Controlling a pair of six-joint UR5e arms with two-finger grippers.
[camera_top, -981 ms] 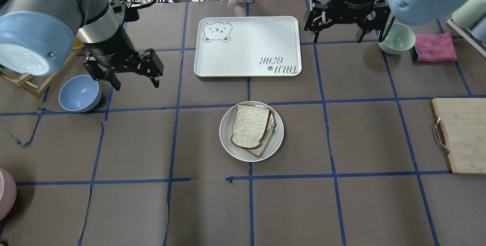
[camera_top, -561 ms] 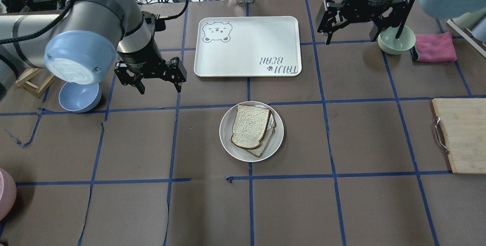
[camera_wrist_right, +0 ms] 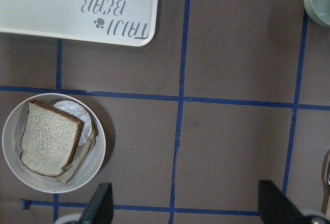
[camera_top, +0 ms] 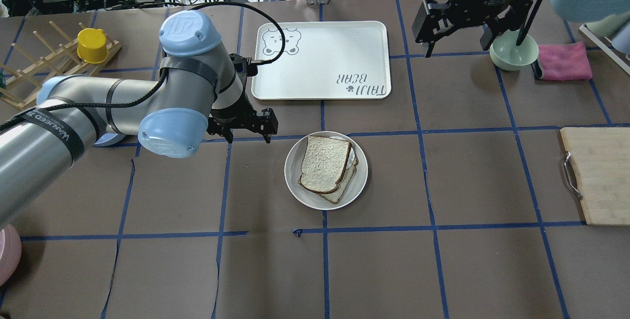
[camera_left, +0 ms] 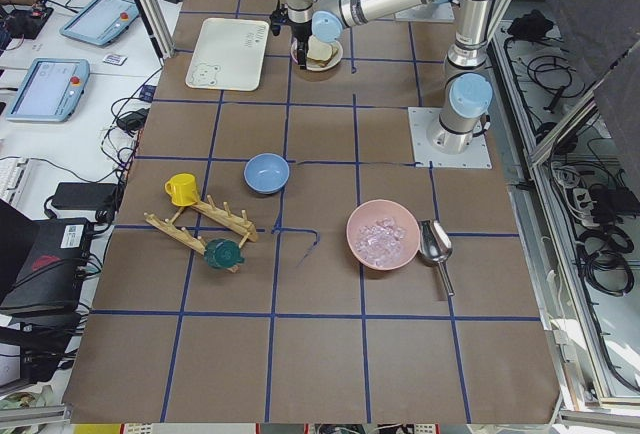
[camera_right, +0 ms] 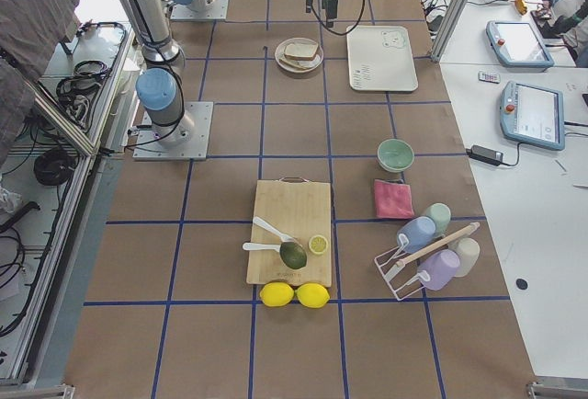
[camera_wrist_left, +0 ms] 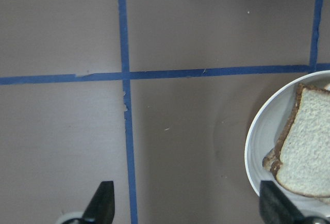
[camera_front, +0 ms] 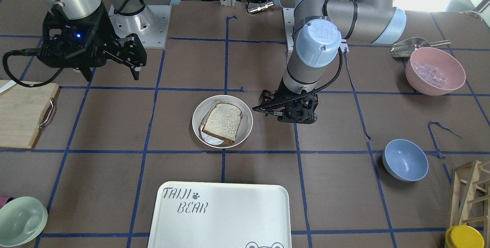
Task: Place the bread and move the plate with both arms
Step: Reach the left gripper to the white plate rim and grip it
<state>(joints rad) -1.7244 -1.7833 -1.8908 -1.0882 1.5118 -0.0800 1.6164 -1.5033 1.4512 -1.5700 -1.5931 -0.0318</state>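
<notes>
Since the bread (camera_top: 325,164) lies flat on a second slice (camera_top: 342,193) in the plate (camera_top: 294,181), mid-table, placing looks done and moving the plate is left. Bread: squarish, porous speckled crumb, dark crust. Plate: round, smooth cream, raised rim. A white disc (camera_wrist_right: 77,113) sits underneath, probably egg, mostly hidden. My left gripper (camera_top: 248,136), jaws apart and empty, hovers beside the rim. My right gripper (camera_top: 460,33), jaws also apart, is near the far edge.

Matt paper table cover (camera_top: 467,176); smooth plate (camera_top: 293,174); rough porous bread (camera_top: 325,161).
</notes>
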